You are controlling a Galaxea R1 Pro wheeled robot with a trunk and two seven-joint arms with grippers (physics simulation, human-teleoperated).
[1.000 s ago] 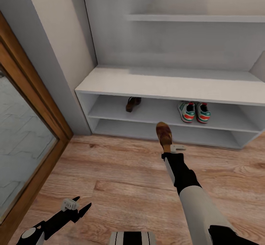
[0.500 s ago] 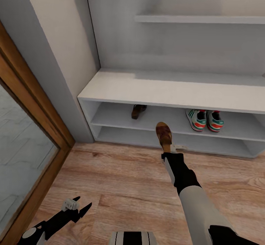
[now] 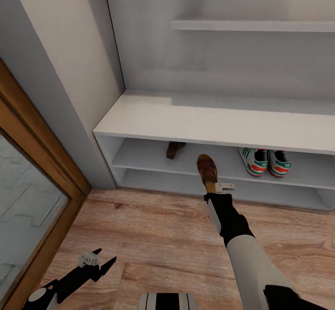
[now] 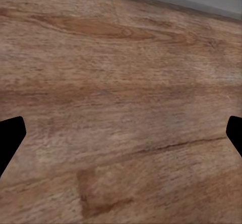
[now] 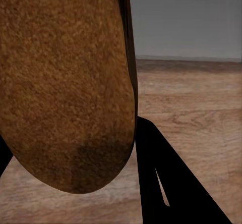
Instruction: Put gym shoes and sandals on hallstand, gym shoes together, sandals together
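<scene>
Right gripper clamps a brown sandal at frame centre before the hallstand; left gripper, lower left, gapes.

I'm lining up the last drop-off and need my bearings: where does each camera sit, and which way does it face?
Head view: high on the robot, looking down at the hallstand; both arms show, the right gripper holding a sandal.
Left wrist view: near the left gripper, facing the corridor floor; its dark fingertips show.
Right wrist view: facing along the held sandal's sole; both fingers show.
Shared: all see plank flooring.
</scene>
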